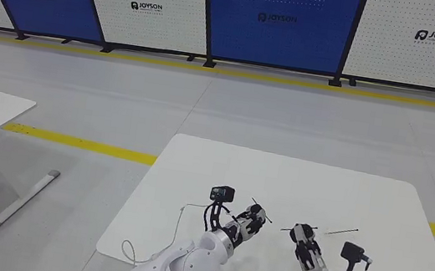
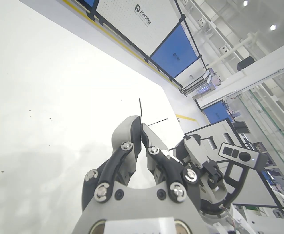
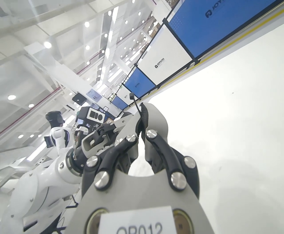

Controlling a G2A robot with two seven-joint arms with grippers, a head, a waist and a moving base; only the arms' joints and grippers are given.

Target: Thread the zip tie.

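Grippers sit close together, well above the near part of the white table (image 1: 279, 178), not touching each other. The left gripper (image 2: 141, 124) (image 1: 254, 217) has its fingers pressed together on a thin black zip tie (image 2: 140, 108) (image 1: 261, 211), a short length of which sticks out past the fingertips and curves slightly. The right gripper (image 3: 142, 115) (image 1: 302, 231) (image 2: 192, 141) is just as tightly closed on a second tie (image 3: 135, 103); its small square head pokes out beyond the pads. From where I stand the two strips look separate. A third tie (image 1: 343, 231) (image 2: 158, 121) lies flat on the table just beyond the right gripper, clear of both.
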